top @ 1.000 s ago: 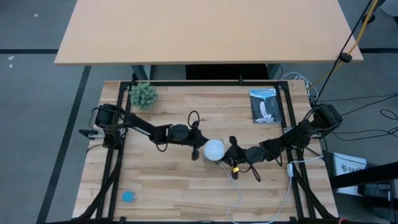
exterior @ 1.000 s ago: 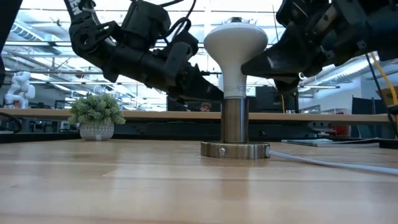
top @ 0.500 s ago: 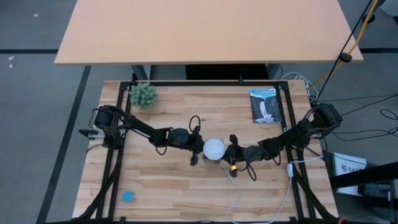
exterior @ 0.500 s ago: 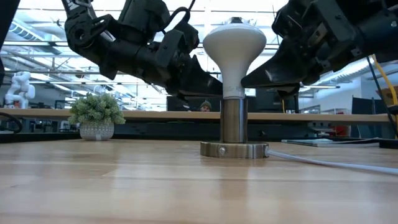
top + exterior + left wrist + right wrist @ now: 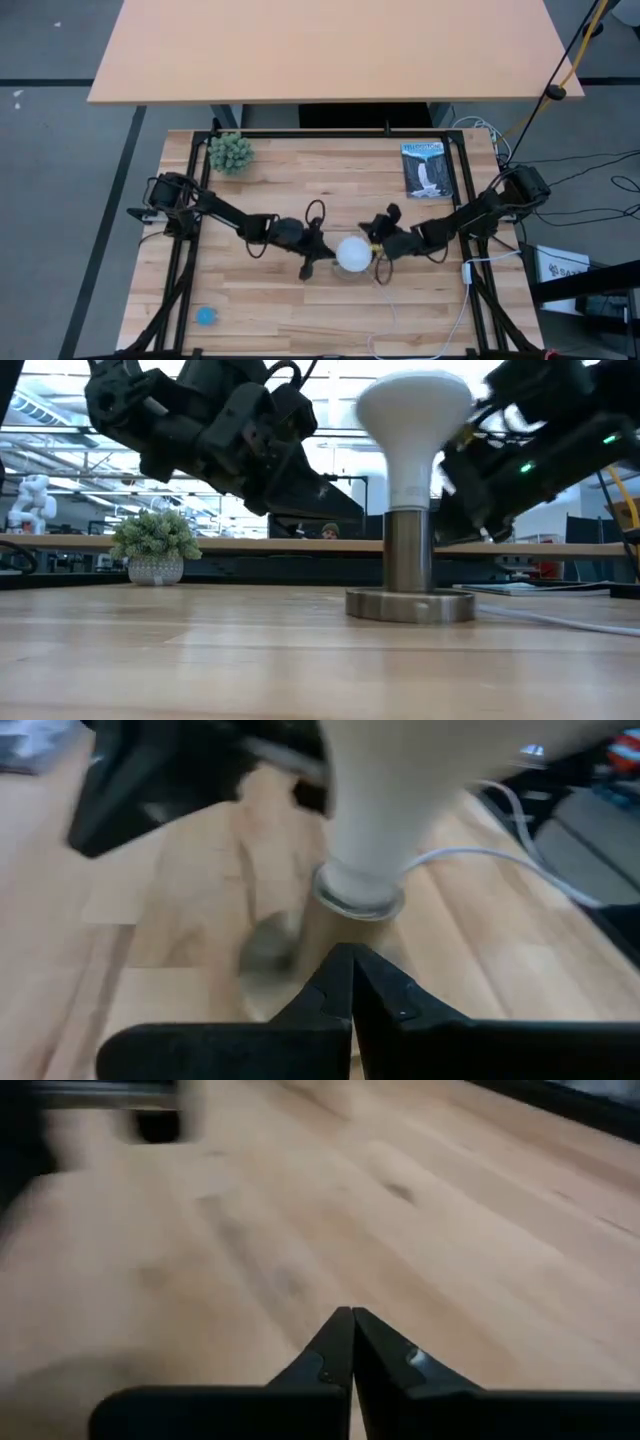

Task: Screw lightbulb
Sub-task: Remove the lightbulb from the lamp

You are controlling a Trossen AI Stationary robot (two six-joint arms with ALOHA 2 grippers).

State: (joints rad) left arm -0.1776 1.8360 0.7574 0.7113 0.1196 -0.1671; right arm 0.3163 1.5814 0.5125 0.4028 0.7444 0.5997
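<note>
Since 0.5 s ago the lightbulb (image 5: pixel 352 254) and its socket base (image 5: pixel 410 604) slid toward the table's near edge, and both arms shifted. Bulb stands upright in the socket mid-tabletop (image 5: pixel 300 310). Left gripper (image 5: pixel 312 262) just beside it, fingers together, holding nothing. Right gripper (image 5: pixel 386 222) pulled off, also closed and empty. Around: potted plant (image 5: pixel 230 152), booklet (image 5: pixel 427 169), blue disc (image 5: pixel 206 316), white cord (image 5: pixel 385 322)

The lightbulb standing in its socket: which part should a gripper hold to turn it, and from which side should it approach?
Hold the lightbulb at its round globe, probably coming level from one side. It stands upright in the metal socket, so the globe is free; the narrow neck ends right at the socket. The left gripper and the right gripper are both shut, so one must open first.
</note>
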